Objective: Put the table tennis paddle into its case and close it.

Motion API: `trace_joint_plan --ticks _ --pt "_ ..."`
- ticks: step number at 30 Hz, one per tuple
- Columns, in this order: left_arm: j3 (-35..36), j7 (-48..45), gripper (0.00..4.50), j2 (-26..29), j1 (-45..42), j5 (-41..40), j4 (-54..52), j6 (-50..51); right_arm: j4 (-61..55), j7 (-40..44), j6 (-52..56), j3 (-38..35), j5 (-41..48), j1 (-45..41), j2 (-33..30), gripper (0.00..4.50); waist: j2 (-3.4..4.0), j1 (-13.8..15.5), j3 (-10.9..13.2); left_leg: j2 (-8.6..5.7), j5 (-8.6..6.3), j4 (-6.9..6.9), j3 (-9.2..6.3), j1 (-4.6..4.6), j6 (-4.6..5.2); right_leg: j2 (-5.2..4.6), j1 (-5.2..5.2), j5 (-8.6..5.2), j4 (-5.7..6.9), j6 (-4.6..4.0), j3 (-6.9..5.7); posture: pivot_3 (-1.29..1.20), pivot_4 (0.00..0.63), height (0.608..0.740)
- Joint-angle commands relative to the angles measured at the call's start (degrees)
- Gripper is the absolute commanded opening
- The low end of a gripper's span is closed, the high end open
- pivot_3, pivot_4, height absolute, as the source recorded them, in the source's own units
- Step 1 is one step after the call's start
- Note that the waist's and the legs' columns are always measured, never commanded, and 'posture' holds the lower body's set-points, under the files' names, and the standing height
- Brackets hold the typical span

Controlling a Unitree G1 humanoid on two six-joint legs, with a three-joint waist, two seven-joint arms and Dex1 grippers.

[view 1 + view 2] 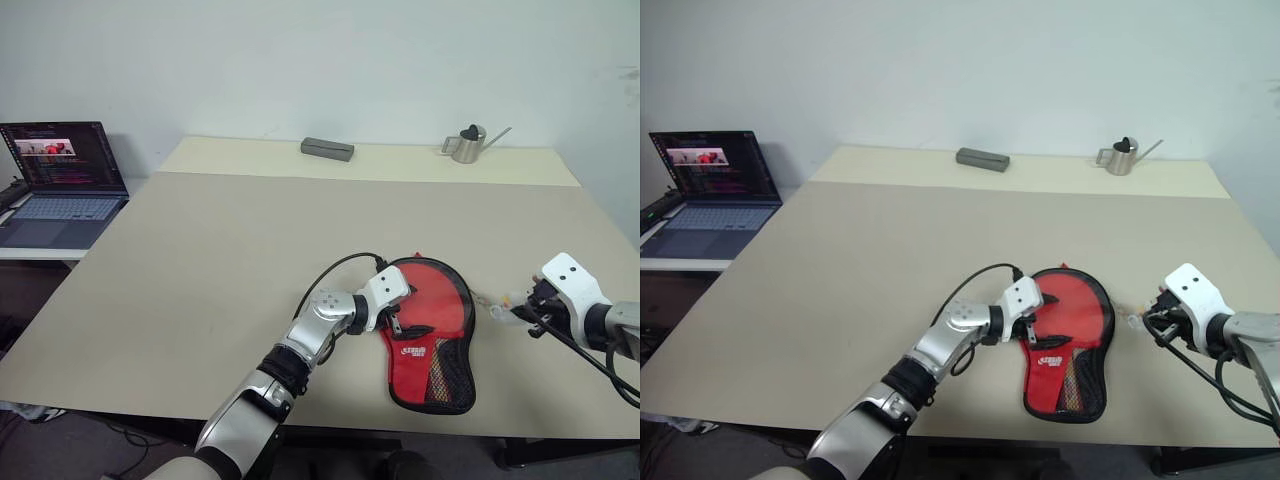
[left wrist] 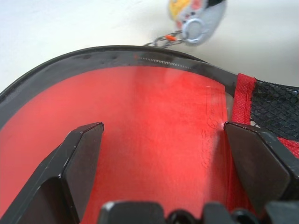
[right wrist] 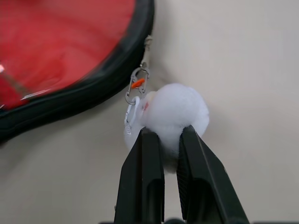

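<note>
Left claw (image 1: 398, 318), fingers spread wide, rests on the red case (image 1: 432, 335) lying flat at the counter's (image 1: 200, 260) near edge. Its wrist view reveals glossy red paddle rubber (image 2: 154, 140) inside the black zip rim. Right wrist view shows the right claw (image 3: 170, 140) pinching the white charm (image 3: 175, 109) just beside the case. Farther back sit a grey block (image 1: 327, 149) and metal watering can (image 1: 468, 143); a laptop (image 1: 60, 180) stands on the robot's left.

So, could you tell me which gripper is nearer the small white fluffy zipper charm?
Right. The right gripper pinches the charm; the left gripper sits over the red case.
</note>
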Motion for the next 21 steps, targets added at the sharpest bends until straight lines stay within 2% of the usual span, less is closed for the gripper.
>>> trace_joint_plan --ticks 1,12,21 --pt "-5.1 -0.4 4.50 2.2 4.6 6.3 9.7 4.5 -4.6 1.8 0.6 -3.3 1.3 3.1 -2.9 0.02 -0.02 0.0 0.0 0.00 -0.01 0.00 0.00 -0.01 0.00 -0.01 0.01 0.01 -0.05 0.01 -0.01 0.00 0.150 0.740" --pt "-5.7 -0.6 4.50 2.1 4.9 6.2 9.4 4.7 -15.9 7.0 0.3 -8.9 3.7 19.4 -6.3 0.02 -0.19 0.1 -0.2 0.03 -0.06 -0.06 -0.05 -0.01 -0.08 -0.02 0.07 0.00 -0.22 0.03 -0.06 0.00 0.150 0.740" --pt "-6.1 -0.8 4.50 2.0 4.7 6.3 9.7 4.5 -21.8 10.5 0.2 -13.6 5.9 27.0 -6.5 0.02 -0.35 0.2 -0.3 0.04 -0.11 -0.07 -0.13 -0.02 -0.16 -0.02 0.09 -0.06 -0.26 0.06 -0.13 0.00 0.150 0.740"
